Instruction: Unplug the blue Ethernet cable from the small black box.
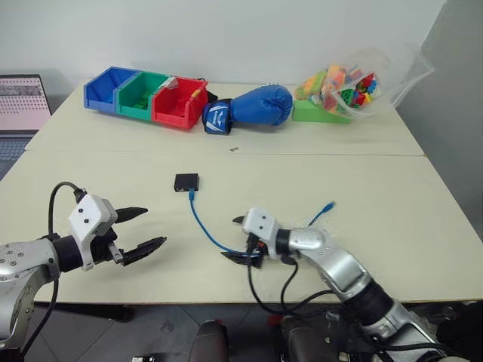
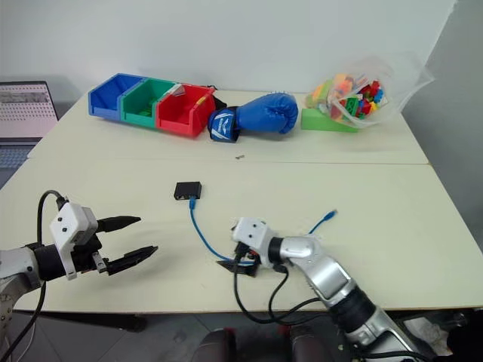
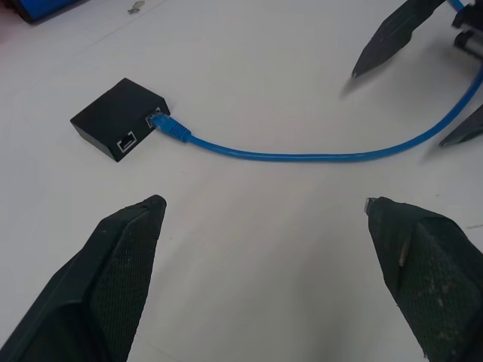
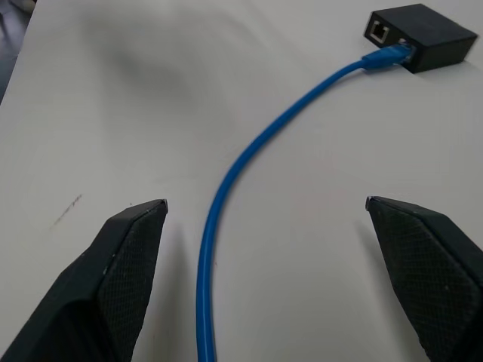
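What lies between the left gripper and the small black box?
Bare tabletop separates the left gripper from the small black box, as the left eye view shows; the blue Ethernet cable runs off to the side.

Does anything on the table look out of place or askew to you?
The clear bag of colourful toy bricks at the far right lies tipped on its side over a green block. The blue Ethernet cable remains plugged into the small black box.

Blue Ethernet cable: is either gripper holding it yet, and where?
No. Both the left gripper and right gripper are open; the blue Ethernet cable lies untouched between the right one's fingers.
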